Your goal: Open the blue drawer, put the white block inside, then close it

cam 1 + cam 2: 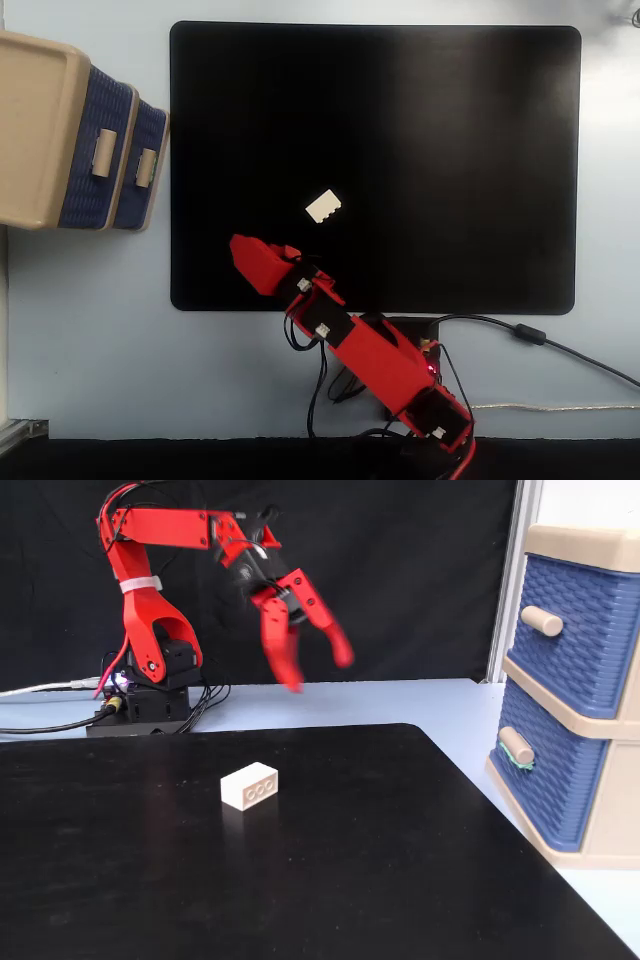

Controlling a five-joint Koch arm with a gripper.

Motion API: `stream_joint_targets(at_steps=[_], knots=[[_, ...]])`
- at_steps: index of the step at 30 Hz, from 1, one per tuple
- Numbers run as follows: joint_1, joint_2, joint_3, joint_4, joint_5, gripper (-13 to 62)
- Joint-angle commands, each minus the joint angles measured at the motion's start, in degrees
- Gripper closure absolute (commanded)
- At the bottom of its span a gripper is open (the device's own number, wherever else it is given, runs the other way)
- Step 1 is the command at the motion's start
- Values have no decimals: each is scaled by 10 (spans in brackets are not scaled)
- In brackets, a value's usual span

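Observation:
The white block (323,207) (250,785) lies alone on the black mat (450,150) (120,880), toothed edge showing. The blue drawer (130,190) (555,785), the lower one of the beige cabinet (35,130) (590,545), looks pushed in, its beige handle (146,167) (515,745) facing the mat. My red gripper (240,250) (318,672) hangs open in the air over the mat's edge nearest the arm's base, holding nothing. It is well apart from the block and far from the cabinet.
An upper blue drawer (90,170) (570,630) sits above the lower one, also pushed in. The arm's base (150,695) and its cables (540,340) lie off the mat on the pale blue table. A black backdrop stands behind the arm.

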Motion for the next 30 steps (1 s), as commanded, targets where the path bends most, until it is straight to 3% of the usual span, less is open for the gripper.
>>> stream_joint_targets(at_steps=[1, 5, 10, 20, 30], knots=[[8, 4, 47, -286, 40, 161], [-16, -94, 136, -556, 49, 161], [-35, -241, 120, -661, 125, 162], [-35, -486, -119, -751, 135, 173], [-38, -628, -328, -748, 131, 211]])
